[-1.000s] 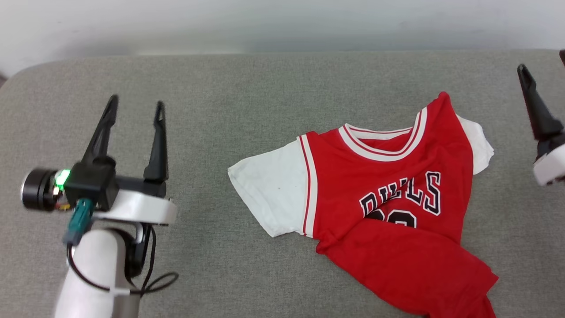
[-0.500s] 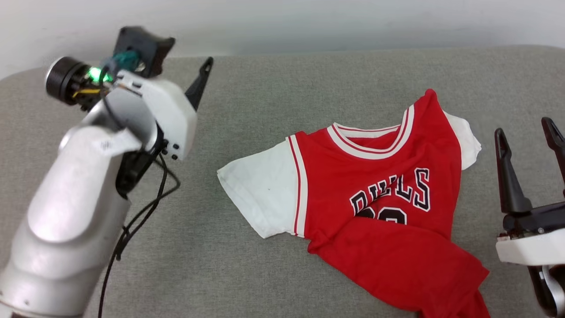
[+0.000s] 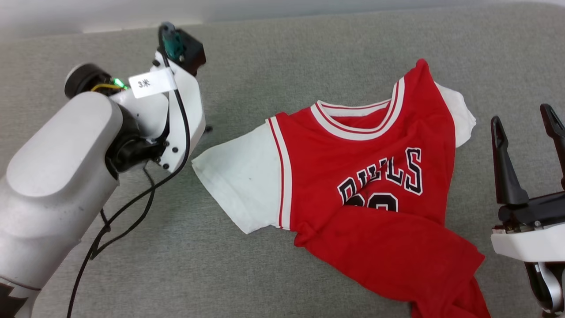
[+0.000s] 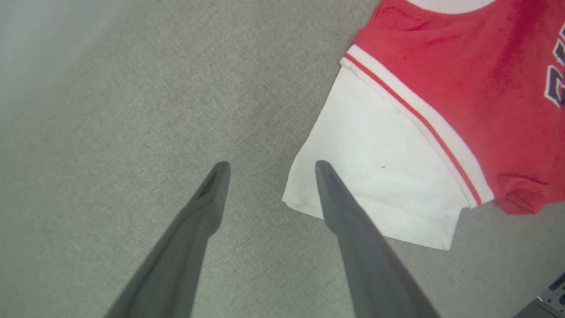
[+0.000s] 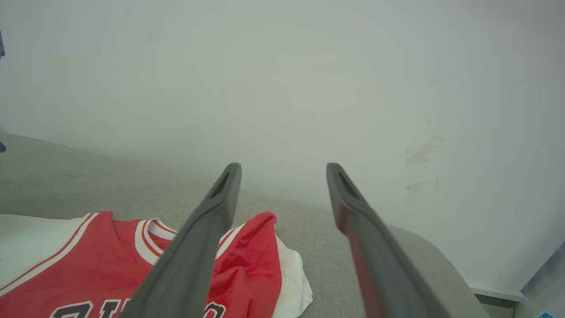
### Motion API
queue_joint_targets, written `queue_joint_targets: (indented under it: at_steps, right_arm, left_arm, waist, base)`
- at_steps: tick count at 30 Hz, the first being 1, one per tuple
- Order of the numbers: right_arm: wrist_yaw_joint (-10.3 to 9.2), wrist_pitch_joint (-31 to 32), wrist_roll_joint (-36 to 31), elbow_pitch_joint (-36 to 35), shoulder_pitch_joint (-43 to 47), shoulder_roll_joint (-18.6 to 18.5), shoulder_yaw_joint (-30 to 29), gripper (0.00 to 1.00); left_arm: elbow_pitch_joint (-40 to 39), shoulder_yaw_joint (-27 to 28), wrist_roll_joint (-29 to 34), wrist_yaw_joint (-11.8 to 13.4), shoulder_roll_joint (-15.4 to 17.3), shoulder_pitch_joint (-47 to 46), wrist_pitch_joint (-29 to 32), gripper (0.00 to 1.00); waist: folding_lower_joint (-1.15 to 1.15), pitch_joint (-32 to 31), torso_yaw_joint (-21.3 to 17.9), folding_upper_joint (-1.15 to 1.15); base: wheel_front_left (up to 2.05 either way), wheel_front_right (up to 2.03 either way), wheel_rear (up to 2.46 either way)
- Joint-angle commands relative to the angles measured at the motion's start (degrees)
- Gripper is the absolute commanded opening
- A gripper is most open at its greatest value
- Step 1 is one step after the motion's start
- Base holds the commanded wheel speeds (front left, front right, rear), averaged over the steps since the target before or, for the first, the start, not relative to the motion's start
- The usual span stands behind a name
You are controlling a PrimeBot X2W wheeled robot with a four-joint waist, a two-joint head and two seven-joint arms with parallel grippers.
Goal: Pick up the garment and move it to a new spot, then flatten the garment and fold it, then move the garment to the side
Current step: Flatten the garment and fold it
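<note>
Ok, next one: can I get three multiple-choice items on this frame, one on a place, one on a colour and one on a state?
1. The left gripper points at which part of the shirt?
A the collar
B the outer edge of a sleeve
C the bottom corner

2. The shirt's sleeves are:
A red
B black
C white

3. The shirt's lower part is:
A spread flat
B folded up over the number
C rolled into a ball

Answers:
1 B, since in the left wrist view one finger crosses the sleeve's edge.
2 C, since both sleeves show white beside the red body.
3 B, since red cloth covers the number's lower half.
</note>
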Motion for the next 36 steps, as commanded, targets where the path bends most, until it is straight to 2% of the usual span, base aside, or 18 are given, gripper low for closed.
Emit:
queue_joint_targets:
  at_steps: [1, 4, 8, 13, 15, 20, 24, 27, 32, 34, 36]
  right_arm:
    - [-0.04, -0.5, -0.1, 0.2, -1.3, -0.4, 0.3, 1.00]
    - [-0.04, -0.7, 0.1, 0.8, -2.5, -0.7, 0.9, 1.00]
    - [-0.04, -1.0, 0.2, 1.5, -3.6, -0.8, 1.3, 1.00]
    - [-0.04, -1.3, 0.5, 3.2, -5.1, -0.9, 1.6, 1.00]
    - [-0.04, -1.3, 0.8, 3.7, -6.0, -1.4, 1.1, 1.00]
    - [-0.04, -0.1, 1.0, 3.1, -9.9, -4.3, -1.0, 1.00]
    - [-0.03, 5.0, 2.3, 2.5, -15.6, -10.9, -0.8, 1.00]
    - [-0.04, 15.6, 5.7, 4.0, -20.0, -18.7, 4.0, 1.00]
    - [-0.04, 37.9, 21.2, 7.4, -28.1, -31.4, 15.2, 1.00]
    - [-0.04, 45.8, 26.8, 8.8, -31.4, -35.5, 19.4, 1.00]
    - [-0.04, 53.6, 32.7, 10.9, -34.3, -37.7, 22.5, 1.00]
  left_arm:
    - [1.1, -2.0, -1.7, 0.0, 0.7, -1.0, 2.0, 1.00]
    - [2.6, -5.0, -4.3, 0.0, 1.3, -1.5, 4.5, 1.00]
    - [3.7, -7.8, -5.6, 0.0, 1.9, -1.5, 5.0, 1.00]
    - [4.3, -14.4, -7.3, 0.0, 2.7, -0.4, 5.5, 1.00]
    - [4.3, -16.6, -8.1, 0.0, 3.1, 0.0, 4.9, 0.00]
    - [2.9, -18.9, -9.6, 0.0, 4.8, -1.7, -0.2, 0.00]
    - [1.3, -19.2, -10.0, 0.0, 5.9, -3.8, -5.0, 0.00]
    - [0.1, -19.6, -10.3, 0.0, 6.4, -4.5, -7.8, 0.00]
    - [-1.0, -20.1, -10.0, 0.0, 6.1, -6.1, -10.8, 0.00]
    - [-1.3, -20.5, -9.6, 0.0, 5.8, -6.9, -11.5, 0.00]
    - [-1.3, -20.8, -9.2, 0.0, 5.5, -7.7, -12.2, 0.00]
  waist:
    - [0.00, 1.7, -1.0, 0.00]
    - [0.00, 3.1, -1.9, 0.00]
    - [0.00, 4.4, -2.6, 0.00]
    - [0.00, 5.7, -3.3, 0.00]
    - [0.00, 5.7, -3.2, 0.00]
    - [0.00, 4.1, -2.4, 0.00]
    - [0.00, 2.8, -1.1, 0.00]
    - [0.00, 2.3, 0.0, 0.00]
    - [0.00, 3.3, 2.0, 0.00]
    - [0.00, 4.1, 2.8, 0.00]
    - [0.00, 5.0, 3.5, 0.00]
  base:
    - [0.00, 0.00, 0.00]
    - [0.00, 0.00, 0.00]
    - [0.00, 0.00, 0.00]
    - [0.00, 0.00, 0.00]
    - [0.00, 0.00, 0.00]
    - [0.00, 0.00, 0.00]
    - [0.00, 0.00, 0.00]
    - [0.00, 0.00, 0.00]
    - [0.00, 0.00, 0.00]
    - [0.00, 0.00, 0.00]
    - [0.00, 0.00, 0.00]
